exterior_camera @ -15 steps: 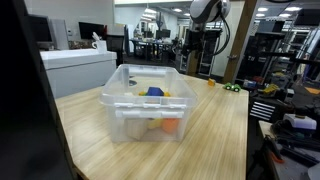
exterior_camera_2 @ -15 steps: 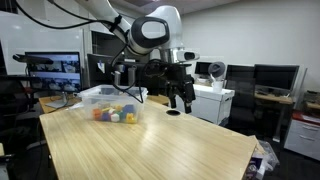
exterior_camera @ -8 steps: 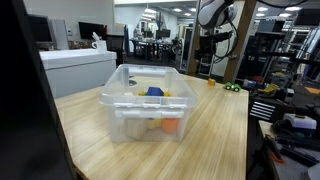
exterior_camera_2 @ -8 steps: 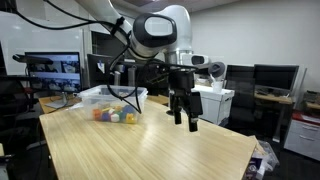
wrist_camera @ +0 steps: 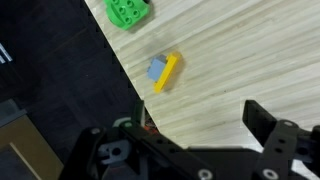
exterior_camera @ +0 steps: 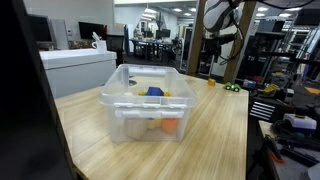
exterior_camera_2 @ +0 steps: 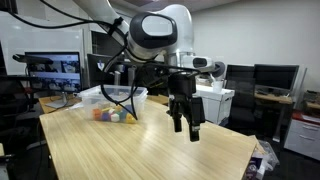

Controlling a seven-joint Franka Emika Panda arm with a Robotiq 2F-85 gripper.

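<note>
While your gripper hangs over the wooden table in an exterior view, its two fingers stand apart with nothing between them. The wrist view bears this out. The gripper comes in from the bottom edge, with one dark finger on the right, the other low on the left, and bare wood in the gap.

Nearest to the hand is a small yellow-and-grey block. It lies flat on the table ahead of the fingers, a little toward the left one and close to the table's edge, and nothing touches it. Farther ahead, at the top of the wrist view, lies a green object, apart from the yellow-and-grey one and also near the edge.

In an exterior view both pieces appear as small spots of colour at the far end of the table, beneath the arm: the yellow-and-grey block and the green object.

A clear plastic bin stands well off to the side of the hand and holds a handful of coloured blocks. In an exterior view the bin fills the foreground, with your gripper well behind it.
</note>
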